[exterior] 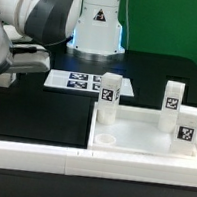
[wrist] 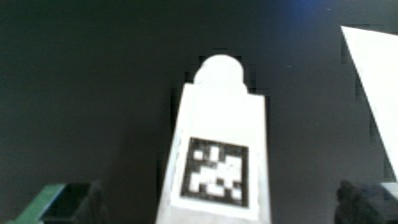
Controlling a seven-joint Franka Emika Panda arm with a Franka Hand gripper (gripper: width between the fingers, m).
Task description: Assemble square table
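The square table's white top (exterior: 147, 136) lies flat at the exterior view's right, with a round corner socket (exterior: 106, 139) showing near its front. Three short white tagged legs stand upright on it: one (exterior: 109, 98) at its left corner and two (exterior: 173, 96) (exterior: 187, 126) at the right. In the wrist view another white leg (wrist: 221, 140) lies on the black table, its tag facing up. My gripper (wrist: 217, 205) is open above it. A dark finger (wrist: 63, 205) stands off each side of the leg, and neither touches it. In the exterior view the arm (exterior: 41, 18) fills the upper left and the fingers are hidden.
The marker board (exterior: 86, 83) lies flat behind the table top, in front of the robot base (exterior: 99, 21). Long white border bars (exterior: 88, 164) run along the front edge. In the wrist view a white edge (wrist: 374, 90) lies close beside the leg.
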